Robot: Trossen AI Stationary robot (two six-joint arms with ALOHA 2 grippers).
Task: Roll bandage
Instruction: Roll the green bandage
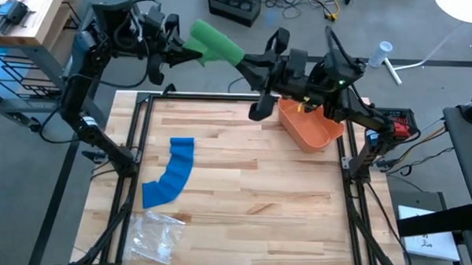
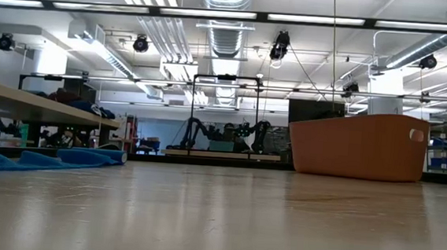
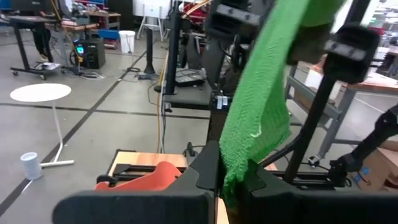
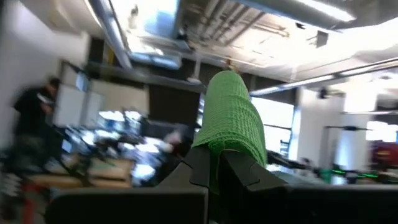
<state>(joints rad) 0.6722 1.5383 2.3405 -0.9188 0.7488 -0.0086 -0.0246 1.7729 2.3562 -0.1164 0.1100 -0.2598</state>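
Both tools [image 1: 184, 52] [image 1: 250, 62] clamped on crinkly green bandage [image 1: 215, 42], flat blue strip [image 1: 171, 173] on wood.

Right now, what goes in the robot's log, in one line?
stretchy green bandage: held in air | left hand: shut on it | right hand: shut on it
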